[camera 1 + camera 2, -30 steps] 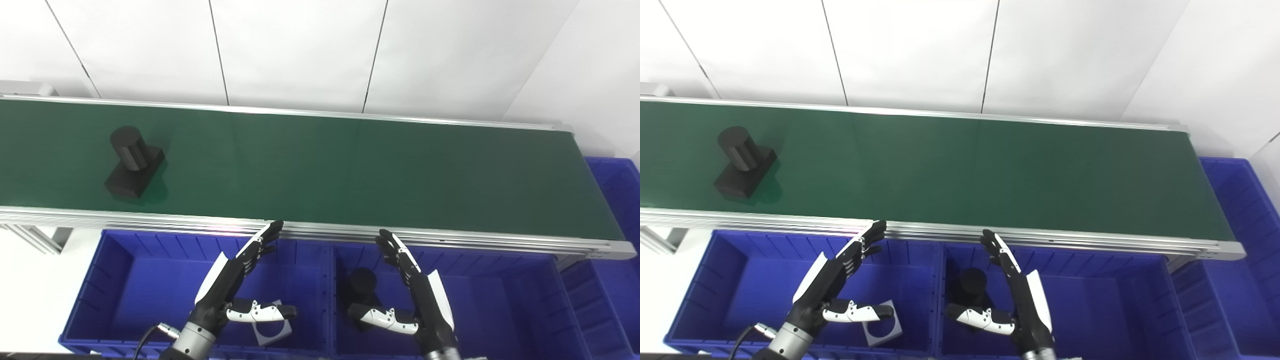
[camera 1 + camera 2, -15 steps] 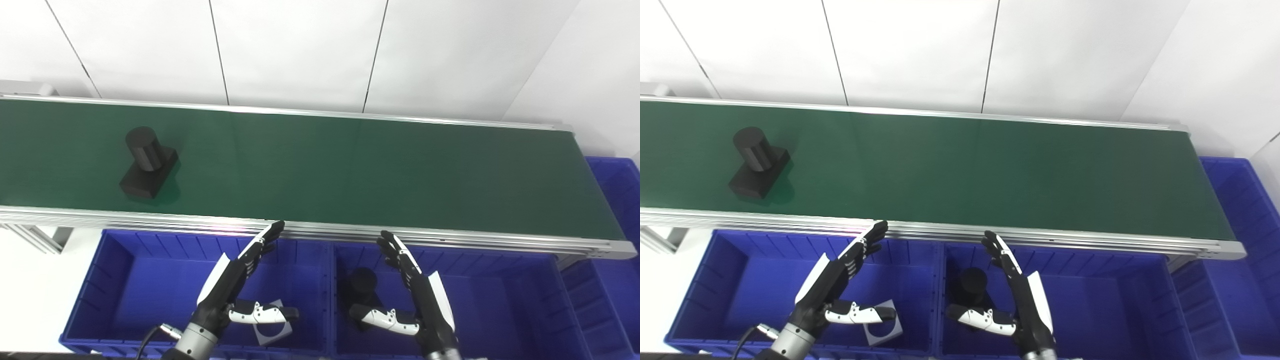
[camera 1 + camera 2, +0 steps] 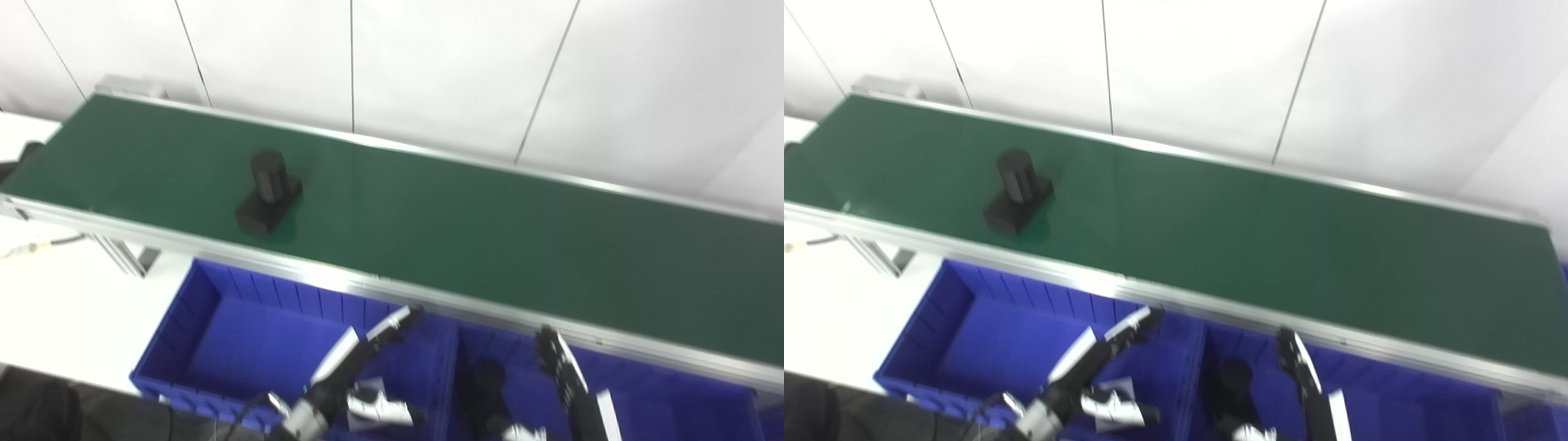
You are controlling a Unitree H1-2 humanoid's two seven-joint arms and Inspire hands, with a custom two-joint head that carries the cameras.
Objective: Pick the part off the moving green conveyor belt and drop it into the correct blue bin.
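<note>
— What fills most of the frame?

— A white panelled wall (image 3: 441, 67) across the top, and below it the green belt (image 3: 490, 233), running from the upper left down toward the right edge.

— And under the belt?

— Two blue bins along the bottom. The left bin (image 3: 202, 324) sits lower left of centre; the right bin (image 3: 1396, 392) is lower right, partly cut off by the frame edge. A black part in the bin (image 3: 1234, 376) stands in the right one, and a pale square piece (image 3: 1111, 389) lies in the left one, partly hidden by the hand.

— Where is the part to be picked?

— The black part (image 3: 269, 193), a cylinder on a flat block, stands on the belt in the upper left, well apart from both hands.

— The hands?

— Both low in the frame, over the bins. The left hand (image 3: 361, 373) has its fingers stretched out and spread from the thumb, holding nothing. The right hand (image 3: 566, 380) likewise points up with straight, released fingers, empty.
</note>
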